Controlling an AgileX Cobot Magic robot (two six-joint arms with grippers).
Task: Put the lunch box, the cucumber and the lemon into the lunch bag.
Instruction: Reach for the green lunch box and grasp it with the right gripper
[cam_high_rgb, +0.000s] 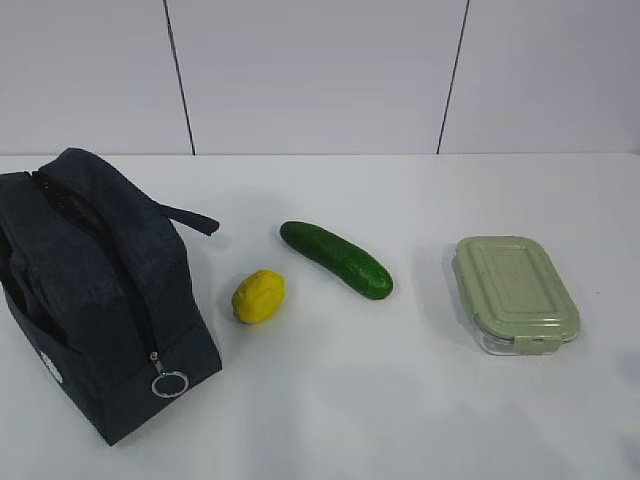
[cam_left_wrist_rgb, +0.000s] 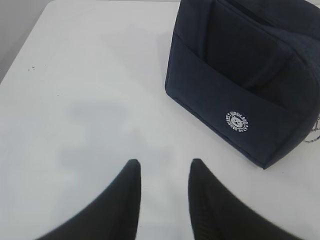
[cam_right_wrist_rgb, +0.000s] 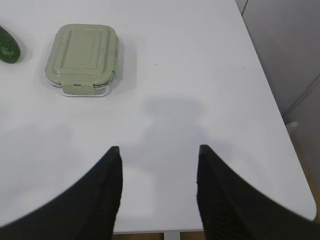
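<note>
Exterior: soft lunch bag (cam_high_rgb: 90, 290) far left, lemon (cam_high_rgb: 259, 296) and cucumber (cam_high_rgb: 336, 259) mid-table, glass lunch box (cam_high_rgb: 515, 294) right, probably heavy; grasp across its short sides.
Left wrist: left gripper (cam_left_wrist_rgb: 164, 170) parted, empty, near the bag.
Right wrist: right gripper (cam_right_wrist_rgb: 159, 155) parted, empty, short of the box.

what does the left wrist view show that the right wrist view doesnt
Only the left wrist view shows the lunch bag, with its round white logo, and the left end effector, open with nothing between its fingers. Only the right wrist view shows the lunch box with its lid on, one end of the cucumber at the picture's left edge, and the right end effector, also open and holding nothing. Both show the white table below. The lemon appears in neither.
</note>
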